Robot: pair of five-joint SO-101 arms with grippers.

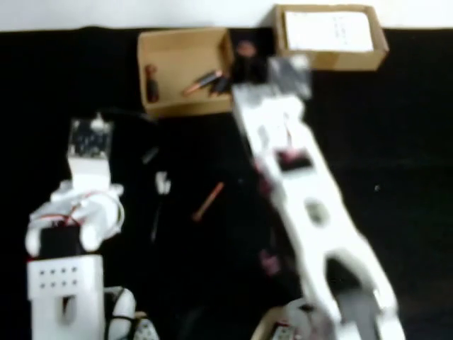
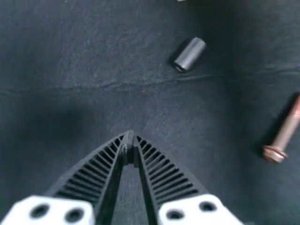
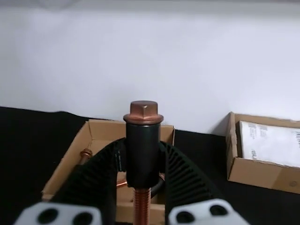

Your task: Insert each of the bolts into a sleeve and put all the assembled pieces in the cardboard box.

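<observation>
A copper bolt point(image 3: 143, 111) sits through a black sleeve point(image 3: 142, 161), upright, clamped between the fingers of the right gripper point(image 3: 142, 152) at the edge of the cardboard box point(image 3: 70, 168), where other assembled pieces point(image 1: 205, 81) lie. The left gripper point(image 2: 129, 140), fingers closed on nothing, hangs over the black bench point(image 2: 56, 70) near a loose sleeve point(image 2: 190, 55) and a loose bolt point(image 2: 283, 136).
</observation>
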